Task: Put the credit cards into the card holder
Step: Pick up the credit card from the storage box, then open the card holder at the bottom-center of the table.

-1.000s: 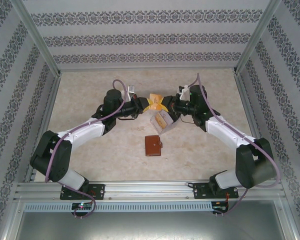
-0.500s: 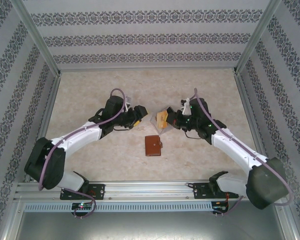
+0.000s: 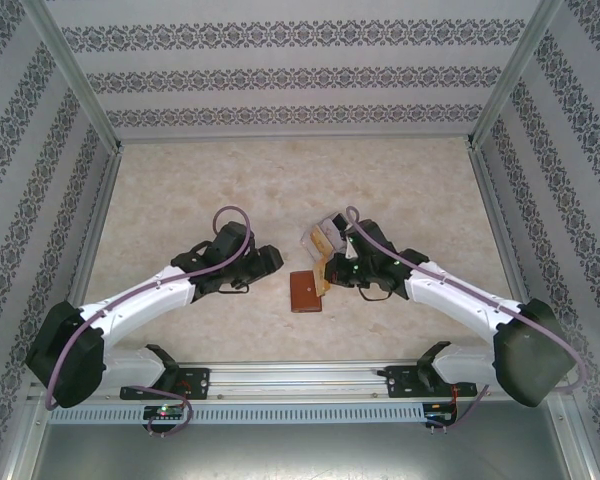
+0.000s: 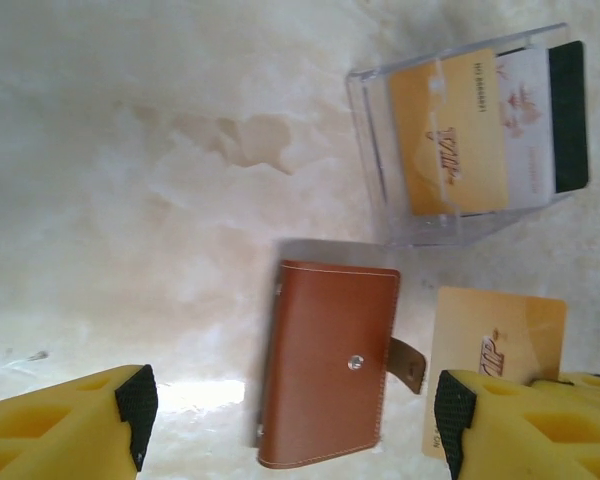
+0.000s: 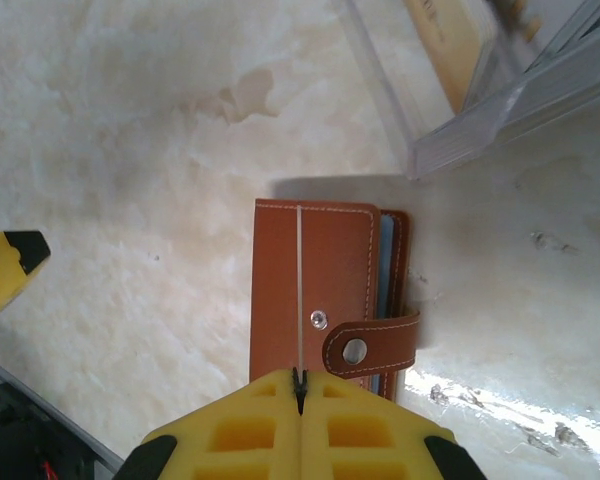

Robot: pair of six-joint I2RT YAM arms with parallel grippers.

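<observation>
Reddish-brown leather, a small folding card holder [image 3: 306,291] lies flat on the beige marbled bench [image 3: 180,190]. It sits about midway between the left and right edges, nearer the near edge than the far one. Its covers are folded shut, but the snap tab [image 5: 372,346] lies off its stud, and a pale blue edge [image 5: 383,265] shows along the open side.

Just past it toward the far edge sits a clear plastic case [image 3: 317,240], near the card holder but apart from it. From the left wrist, the case holds overlapping cards: a tan-gold one with script lettering [image 4: 450,140], a white-grey card [image 4: 528,120] and a black card [image 4: 572,115].

The right arm [image 3: 450,295] reaches in from the right edge. Its jaws are closed on a thin gold plastic card [image 3: 325,272], with the yellow foam fingers [image 5: 370,430] pressed together on it. From the right wrist this gold card is seen edge-on, a thin pale line over the card holder's cover. From the left wrist its face shows [image 4: 495,340], just beside the tab side of the card holder. Whether its edge touches the leather or the bench cannot be told.

The left arm [image 3: 150,290] lies low toward the left edge. Its jaws stand wide and hold nothing, with the yellow fingers [image 4: 60,430] far apart. They are just left of the card holder and clear of it.
</observation>
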